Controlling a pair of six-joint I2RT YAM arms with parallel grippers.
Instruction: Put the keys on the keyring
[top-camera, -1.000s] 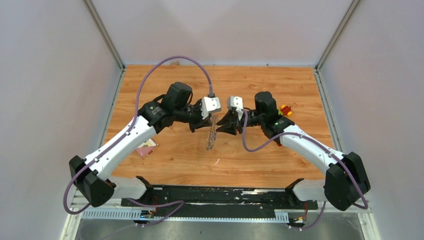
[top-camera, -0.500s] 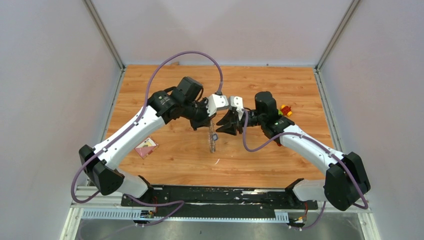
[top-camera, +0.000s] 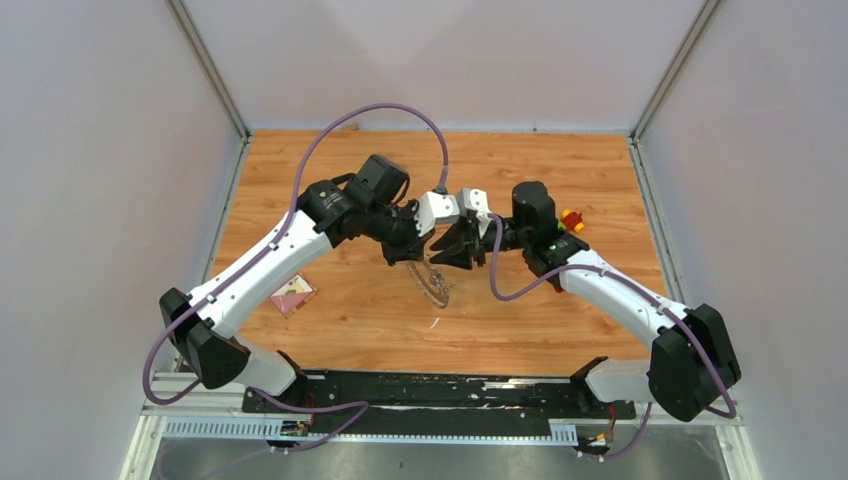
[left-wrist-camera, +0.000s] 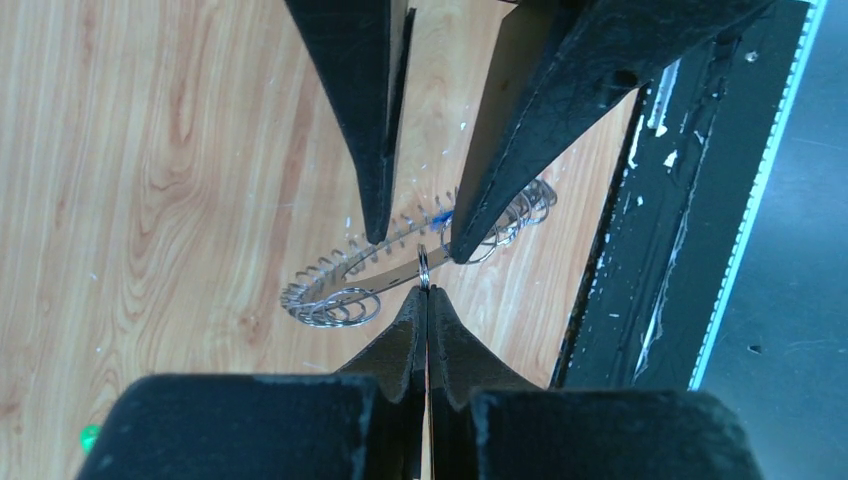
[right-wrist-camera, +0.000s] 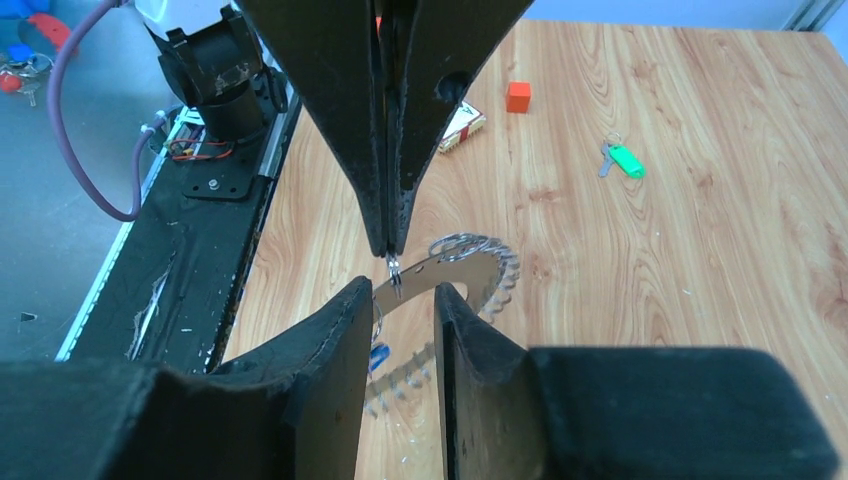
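I am holding the keyring (top-camera: 433, 282) above the tabletop (top-camera: 330, 320), mid-frame.
My left claw (left-wrist-camera: 427, 290) is clamping its rim; my right claw (right-wrist-camera: 402, 290) is straddling it, jaws apart; the green key (right-wrist-camera: 626, 160) is lying upper right.

The large silver toothed keyring (right-wrist-camera: 470, 268) is gleaming over the orange-brown wood-grain table (right-wrist-camera: 700, 250). A tiny green-headed key (right-wrist-camera: 627, 161) is lying at two o'clock, a blue-headed one (right-wrist-camera: 378, 356) hanging on the keyring at seven.
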